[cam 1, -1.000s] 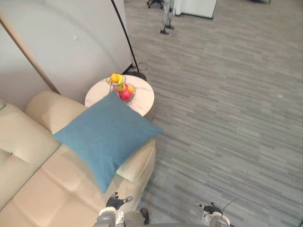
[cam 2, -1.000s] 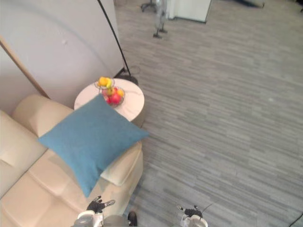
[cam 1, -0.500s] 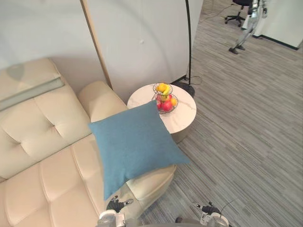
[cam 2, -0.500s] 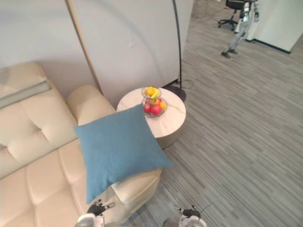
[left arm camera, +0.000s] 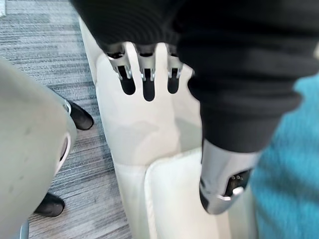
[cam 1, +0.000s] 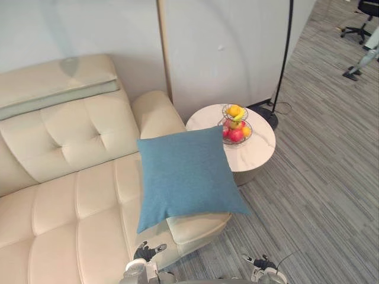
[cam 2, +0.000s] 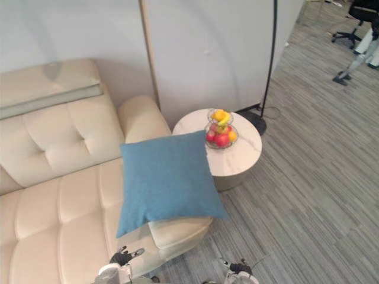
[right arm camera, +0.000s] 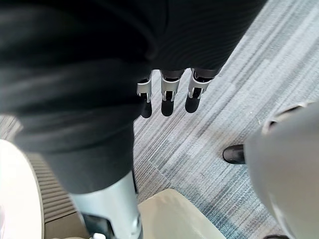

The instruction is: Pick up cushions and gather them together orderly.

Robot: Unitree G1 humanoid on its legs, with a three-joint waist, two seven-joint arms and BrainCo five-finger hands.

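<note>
Blue cushion (cam 1: pixel 186 174) up ahead of the left hand (cam 1: pixel 144 252), lying flat across the near end of the sofa (cam 1: pixel 71 195), one corner hanging out past the arm toward the right hand's side. Nothing touching it! Left hand hangs low in front of the sofa's end, fingers (left arm camera: pixel 148 74) straight and loose, thumb apart, holding nothing; its wrist view has cream leather just past the fingertips and a strip of blue on the thumb side. Right hand (cam 1: pixel 259 262) hangs over bare carpet (cam 1: pixel 320 195), fingers (right arm camera: pixel 168 94) relaxed, empty too. Beyond the cushion, farther from both hands, there's a round white table (cam 1: pixel 260 154) tight against the sofa arm, with a wire fruit basket (cam 1: pixel 235 125) on it, oranges above, red apples below. Behind that, a black lamp pole (cam 1: pixel 284 53) and a wooden pole (cam 1: pixel 164 53) rise along the pale wall (cam 1: pixel 225 47). Grey striped carpet runs off to the right hand's side.
</note>
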